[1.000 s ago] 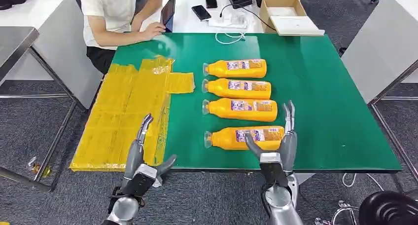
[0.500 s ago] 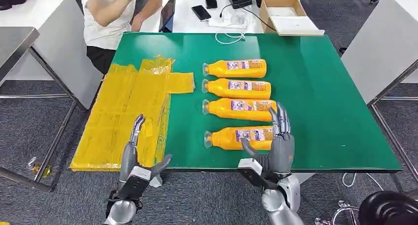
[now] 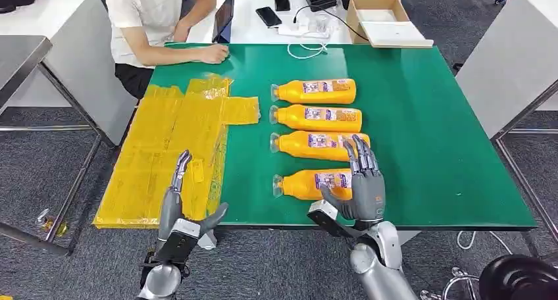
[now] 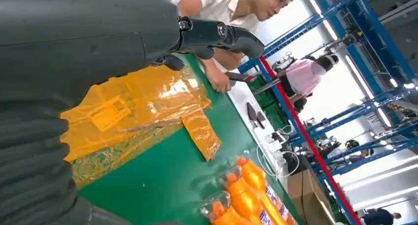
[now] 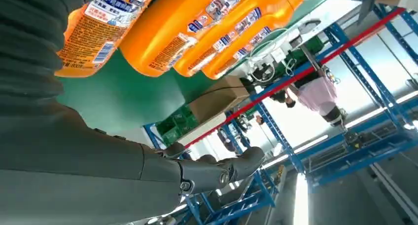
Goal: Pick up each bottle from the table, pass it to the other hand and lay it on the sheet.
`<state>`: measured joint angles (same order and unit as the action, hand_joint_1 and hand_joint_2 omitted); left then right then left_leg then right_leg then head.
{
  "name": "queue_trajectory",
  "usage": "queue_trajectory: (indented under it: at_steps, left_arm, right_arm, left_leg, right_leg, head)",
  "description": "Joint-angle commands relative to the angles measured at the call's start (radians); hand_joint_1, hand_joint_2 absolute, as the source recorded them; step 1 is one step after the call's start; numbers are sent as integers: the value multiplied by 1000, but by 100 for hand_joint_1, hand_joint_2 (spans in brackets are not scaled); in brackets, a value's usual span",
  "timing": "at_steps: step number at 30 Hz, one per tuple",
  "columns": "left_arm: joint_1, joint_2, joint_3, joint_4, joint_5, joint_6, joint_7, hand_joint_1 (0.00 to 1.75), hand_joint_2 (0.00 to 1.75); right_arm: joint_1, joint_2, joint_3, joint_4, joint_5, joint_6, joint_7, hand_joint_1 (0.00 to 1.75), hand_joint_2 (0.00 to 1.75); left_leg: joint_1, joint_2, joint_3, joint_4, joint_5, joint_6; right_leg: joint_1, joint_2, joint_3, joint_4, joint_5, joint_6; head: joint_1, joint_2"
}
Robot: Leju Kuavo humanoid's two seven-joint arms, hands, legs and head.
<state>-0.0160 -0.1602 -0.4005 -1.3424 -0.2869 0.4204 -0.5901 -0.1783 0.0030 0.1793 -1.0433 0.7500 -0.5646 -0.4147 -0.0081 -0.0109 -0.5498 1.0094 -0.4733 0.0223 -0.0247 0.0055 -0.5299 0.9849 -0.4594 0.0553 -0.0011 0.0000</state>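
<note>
- Right robot hand (image 3: 364, 185) sits over the label end of the nearest bottle (image 3: 309, 184), fingers spread and pointing away from the robot, thumb out to the side. It looks like it's covering the bottle rather than gripping it; I can't see any fingers wrapped under it, so I'd call it empty for now.
- Left robot hand (image 3: 184, 208) hangs off the near edge of the counter (image 3: 434, 116), just in front of the sheet (image 3: 164, 149). Fingers are apart, nothing in it.
- Four bottles lie on their sides in a neat row on the green counter, caps toward the sheet. The other three (image 3: 314, 118) are further back and untouched.
- The yellow sheet lies on the left part of the counter and hangs over the edge, with zero bottles on it.
- So progress-wise I'd say basically nothing is finished: first pickup is only just starting, and all four still need the grab, the handoff and the lay-down.
- A person (image 3: 154, 17) sits at the far left corner, one hand on the counter.
</note>
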Motion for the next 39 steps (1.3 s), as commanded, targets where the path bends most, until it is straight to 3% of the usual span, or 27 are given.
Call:
queue_trajectory:
  at_steps: [1, 8, 13, 16, 20, 21, 27, 39]
  left_arm:
    - [-31, 15, -8, 39, -2, -3, 5, 0, 175]
    - [-32, 15, -7, 40, -2, -3, 5, 0, 175]
    - [-57, 13, -12, 43, -5, -21, 5, 0, 175]
    - [-70, 13, -15, 46, -7, -27, 5, 0, 175]
    - [-78, 14, -26, 49, -5, -36, 5, 0, 175]
    - [-80, 14, -28, 52, -4, -40, 5, 0, 175]
    - [-81, 17, -22, 47, -5, -51, 9, 0, 175]
    - [-95, 14, -28, 54, -11, -61, 9, 0, 175]
  right_arm:
    - [-51, -15, 27, 87, -1, 5, 4, 0, 175]
    - [-52, -19, 33, 91, 9, 5, 5, 0, 175]
    - [-141, -76, 95, 179, 124, 60, 81, 0, 175]
    - [-188, -81, 96, 213, 75, 175, 64, 0, 175]
    - [-165, -74, 93, 160, -72, 336, -5, 0, 175]
    - [-174, -108, 156, 180, 9, 368, 57, 0, 175]
    - [-187, -179, 208, 154, 22, 435, 102, 0, 175]
    - [-182, -194, 239, 123, -55, 519, 75, 0, 175]
  left_leg:
    - [2, 2, -1, 0, 1, -2]
    - [1, 2, 0, 0, 0, -2]
    - [2, 3, -1, 1, 1, -2]
    - [1, 2, -2, 1, 1, -2]
    - [1, 1, -1, 1, 1, -1]
    - [2, 2, -1, 1, 1, -2]
    - [2, 1, -2, 3, 0, -2]
    - [2, 1, -3, 4, 1, -2]
  right_leg:
    - [2, 1, 0, -1, 2, -3]
    - [2, 0, 0, -1, 1, -2]
    - [2, 1, -1, 0, 2, -3]
    - [2, 1, -1, 0, 2, -2]
    - [1, 0, -1, 0, 1, -2]
    - [2, 0, 0, -1, 2, -3]
    - [2, 0, -1, 0, 1, -2]
    - [2, 0, -2, 0, 2, -2]
  head:
    - [0, 0]
    - [0, 0]
    - [0, 0]
    - [0, 0]
    - [0, 0]
    - [0, 0]
    - [0, 0]
    - [0, 0]
